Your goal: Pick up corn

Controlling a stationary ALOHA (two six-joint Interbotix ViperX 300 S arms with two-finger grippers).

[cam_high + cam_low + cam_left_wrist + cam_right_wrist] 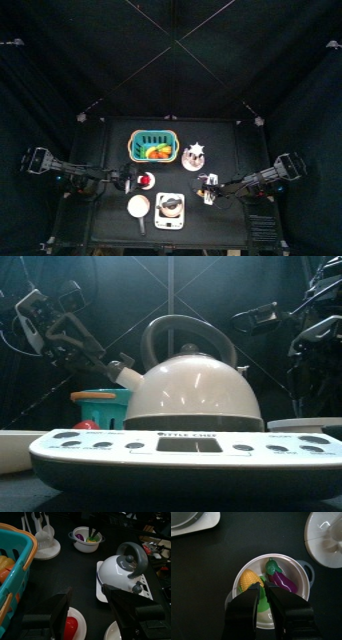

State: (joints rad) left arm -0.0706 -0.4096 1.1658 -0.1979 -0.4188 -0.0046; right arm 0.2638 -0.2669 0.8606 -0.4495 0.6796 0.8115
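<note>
The right gripper [262,597] hangs over the white pot [301,569] and covers the green end of the corn [249,579], so I can't tell if the jaws touch it. From the front, only the upper part of that pot shows, right of the kettle. From above, the pot's contents are too small to distinguish.

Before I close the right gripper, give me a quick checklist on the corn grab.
1. Corn located, lying in the small white pot: ok.
2. Right gripper over the pot, tips at the cob's green end: ok.
3. Jaws astride the corn: cannot tell; they look nearly together beside it.
4. Toy eggplant clear of the jaws: not ok, it lies right alongside.
5. Left gripper out of the way, above the plate with the red piece: ok.
</note>
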